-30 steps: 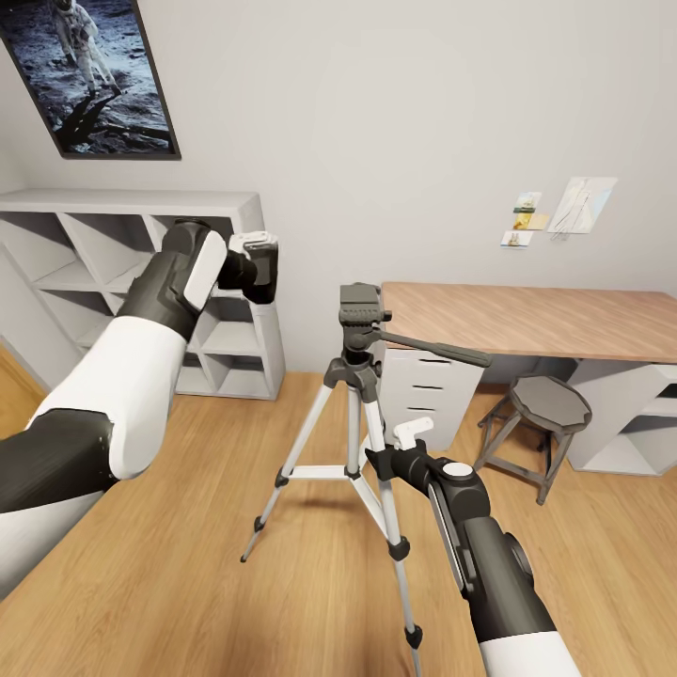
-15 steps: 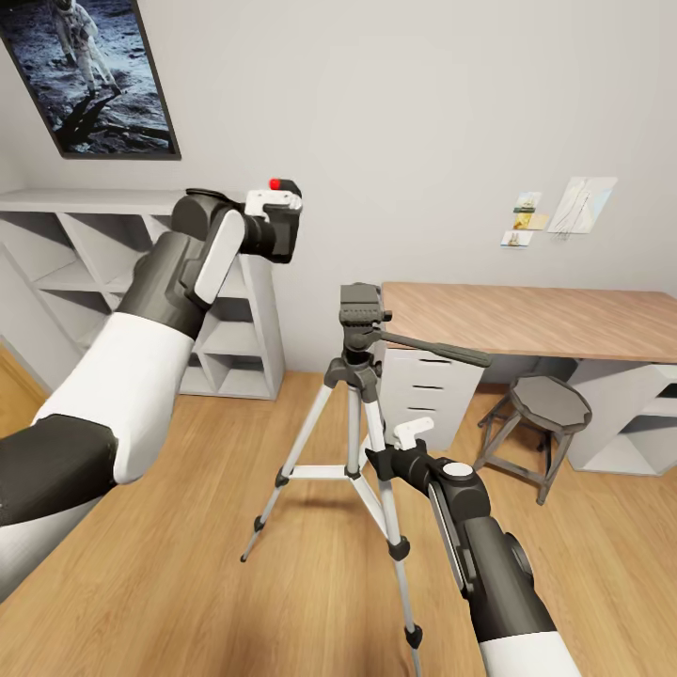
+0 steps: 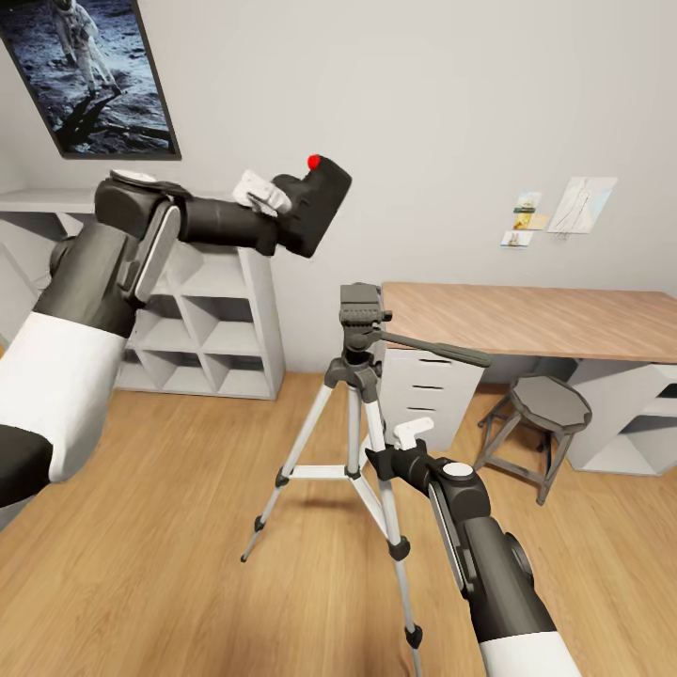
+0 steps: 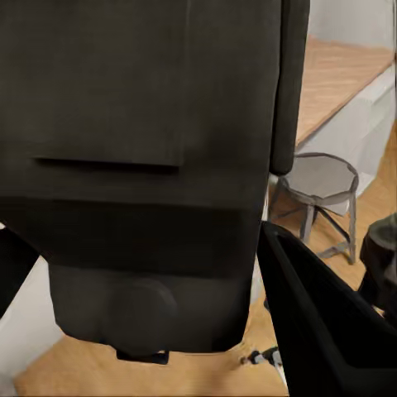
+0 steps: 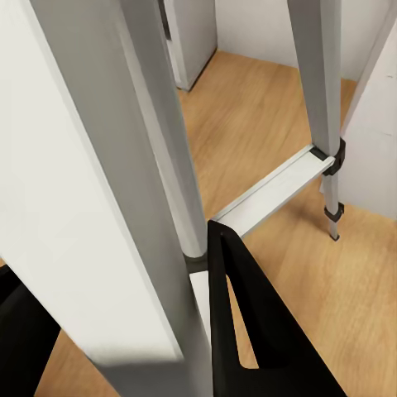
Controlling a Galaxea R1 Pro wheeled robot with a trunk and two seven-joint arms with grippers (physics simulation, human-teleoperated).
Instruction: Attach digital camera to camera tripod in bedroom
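Note:
My left gripper point(image 3: 275, 205) is raised high and shut on the digital camera point(image 3: 318, 209), a black box with a red button point(image 3: 314, 162) on top. The camera hangs tilted, above and left of the camera tripod's dark grey pan head point(image 3: 362, 315). In the left wrist view the camera point(image 4: 141, 124) hides most of what lies beyond it. The camera tripod point(image 3: 360, 395) stands on the wood floor, its long black handle point(image 3: 442, 350) pointing right. My right gripper point(image 3: 395, 451) is shut on a silver leg point(image 5: 91, 207), a black finger point(image 5: 248, 331) pressed against it.
A wood-topped desk point(image 3: 536, 320) with white drawers point(image 3: 418, 385) stands behind the tripod on the right. A grey stool point(image 3: 545, 409) sits in front of it. A white cube shelf point(image 3: 207, 329) lines the left wall under an astronaut poster point(image 3: 94, 75).
My left arm has lifted and swung right with the camera, from beside the shelf to high above the tripod head's left. The right arm and tripod have not moved.

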